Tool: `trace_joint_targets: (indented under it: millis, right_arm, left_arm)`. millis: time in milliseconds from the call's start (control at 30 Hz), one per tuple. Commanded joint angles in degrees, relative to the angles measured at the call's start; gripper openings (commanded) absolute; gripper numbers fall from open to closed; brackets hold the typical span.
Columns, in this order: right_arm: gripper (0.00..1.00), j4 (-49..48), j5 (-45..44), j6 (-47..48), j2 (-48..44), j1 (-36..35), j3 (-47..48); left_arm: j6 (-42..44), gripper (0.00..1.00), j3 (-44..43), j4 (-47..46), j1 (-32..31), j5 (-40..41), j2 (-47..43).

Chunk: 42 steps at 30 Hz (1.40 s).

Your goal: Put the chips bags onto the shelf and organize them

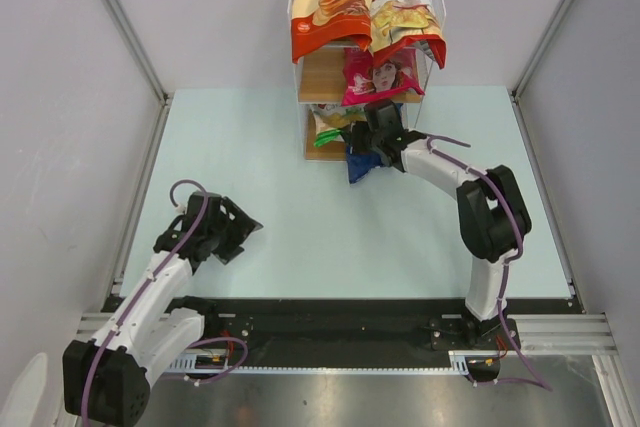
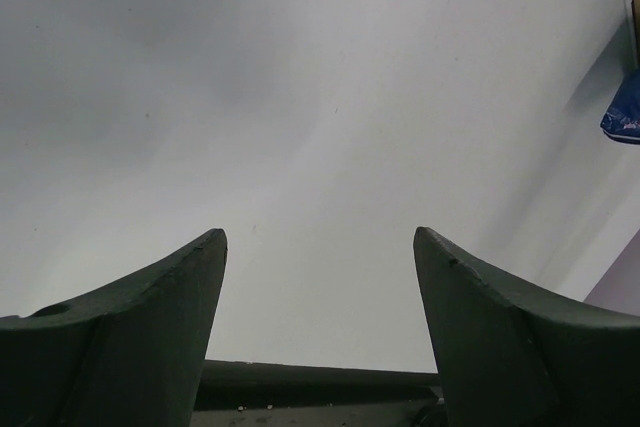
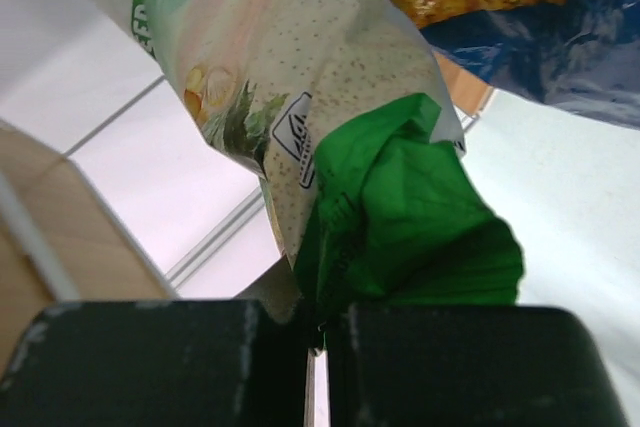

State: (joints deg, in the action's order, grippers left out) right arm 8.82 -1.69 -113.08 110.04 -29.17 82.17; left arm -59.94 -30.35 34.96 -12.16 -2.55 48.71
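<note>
The shelf stands at the table's far middle. The orange-and-cream bag and the red Chuba bag sit on its top tier. The pink Real bag leans on the middle tier. My right gripper is at the bottom tier, shut on the edge of the green Chuba bag, which also shows in the top view. The blue Doritos bag hangs at the bottom tier's right end, under my right gripper, and shows in the right wrist view. My left gripper is open and empty over the near-left table.
White walls with metal corner posts enclose the pale blue table. A black rail runs along the near edge by the arm bases. The shelf's wooden board is close to my right gripper's left side.
</note>
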Motion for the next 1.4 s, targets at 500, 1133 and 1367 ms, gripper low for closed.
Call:
trace_joint_targets:
  millis: [500,1133,1367]
  right_arm:
    - [0.0,5.49,-4.81,1.02,-1.58,-2.73,0.62]
    - [0.68,0.85,3.52,2.15,0.8,-3.97,0.53]
    - [0.78,14.19,10.21,13.4,-5.53,-1.77,-0.25]
  left_arm:
    - [-0.35,0.8,0.64,-1.56,0.56,-1.06,0.77]
    - [1.32,0.8,0.11,0.11,0.47,-0.09,-0.19]
    - [1.67,0.8,-0.15,-0.24,0.39,0.26,-0.28]
